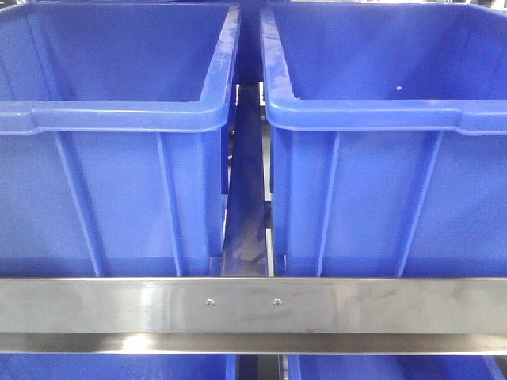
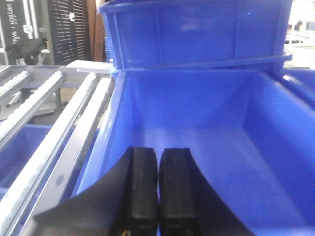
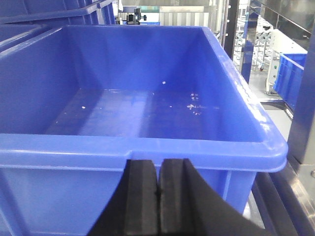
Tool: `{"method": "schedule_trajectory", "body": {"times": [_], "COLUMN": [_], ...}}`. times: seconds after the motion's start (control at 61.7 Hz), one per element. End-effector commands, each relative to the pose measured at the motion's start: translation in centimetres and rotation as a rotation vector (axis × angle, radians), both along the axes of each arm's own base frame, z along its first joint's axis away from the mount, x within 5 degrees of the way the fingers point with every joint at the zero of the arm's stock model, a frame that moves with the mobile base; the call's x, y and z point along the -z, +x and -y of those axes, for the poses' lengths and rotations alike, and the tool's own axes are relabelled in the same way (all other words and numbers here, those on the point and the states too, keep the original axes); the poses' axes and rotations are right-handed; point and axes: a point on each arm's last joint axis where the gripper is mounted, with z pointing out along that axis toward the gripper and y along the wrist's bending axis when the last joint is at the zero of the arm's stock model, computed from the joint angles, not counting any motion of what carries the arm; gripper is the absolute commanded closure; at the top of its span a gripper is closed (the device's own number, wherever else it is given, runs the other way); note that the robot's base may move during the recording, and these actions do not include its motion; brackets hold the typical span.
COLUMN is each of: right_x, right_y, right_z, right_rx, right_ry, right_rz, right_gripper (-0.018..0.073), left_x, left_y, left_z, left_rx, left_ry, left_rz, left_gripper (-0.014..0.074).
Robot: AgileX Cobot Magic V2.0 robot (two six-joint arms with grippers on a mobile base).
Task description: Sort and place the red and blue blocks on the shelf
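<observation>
On my front view I have two big blue bins side by side on the shelf. The left bin point(image 1: 119, 158) fills the left half of the picture and the right bin point(image 1: 388, 158) fills the right half, with a narrow dark gap between them. Across the bottom runs the shelf's brushed steel front rail point(image 1: 95, 309), with two small screws point(image 1: 242, 302) close together at its middle. Under the rail I can see the rims of more blue bins on the level below.

From the left wrist view, my left tool point(image 2: 158, 191) sits low in the picture with its two black pads pressed almost together, only a thin slit between them and nothing held. It hangs over the inside of a blue bin point(image 2: 275, 147), whose floor looks bare as far as I can see. A stack of further blue bins point(image 2: 197, 29) rises behind it. To the left of that bin, metal rails and roller tracks point(image 2: 39, 142) run away from me.

From the right wrist view, my right tool point(image 3: 158, 201) is likewise closed, pads touching, with nothing between them. It sits just outside the near wall of a blue bin point(image 3: 59, 196), below its rim. The bin's floor carries a few small pale specks point(image 3: 193, 105) and nothing else that I can make out.

I cannot find the red block or the blue block in any of my three views.
</observation>
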Motion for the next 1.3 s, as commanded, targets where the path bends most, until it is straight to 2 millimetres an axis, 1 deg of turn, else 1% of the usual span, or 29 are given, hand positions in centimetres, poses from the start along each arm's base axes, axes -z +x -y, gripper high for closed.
{"method": "schedule_trajectory", "body": {"times": [0.0,0.113,0.243,0.34,0.454,0.502,1.28], "right_x": [-1.6,-1.6,-1.6,-1.6,-1.6,-1.6,-1.6], "right_y": [-0.4,-0.4,-0.4,-0.4,-0.4,-0.4,-0.4], "right_z": [0.1,0.1,0.1,0.1,0.1,0.1,0.1], "right_rx": [0.013,0.013,0.013,0.013,0.013,0.013,0.013], "right_ry": [-0.007,-0.007,-0.007,-0.007,-0.007,-0.007,-0.007], "right_rz": [0.124,0.124,0.124,0.124,0.124,0.124,0.124], "right_gripper": [0.0503,0.0503,0.0503,0.0503,0.0503,0.0503,0.0503], "left_x": [0.1,2.3,3.5,4.7,6.9,7.2,7.1], "left_y": [-0.5,-1.0,-1.3,-1.3,-1.2,-1.3,-1.4], "left_z": [-0.3,-0.3,-0.3,-0.3,-0.2,-0.2,-0.2], "left_rx": [-0.025,-0.027,-0.031,-0.029,-0.019,-0.01,-0.012], "left_ry": [-0.019,0.012,0.084,0.076,0.001,0.002,0.015], "left_rz": [0.124,0.121,0.131,0.111,0.071,0.031,0.052], "left_gripper": [0.0472,0.0472,0.0472,0.0472,0.0472,0.0472,0.0472]}}
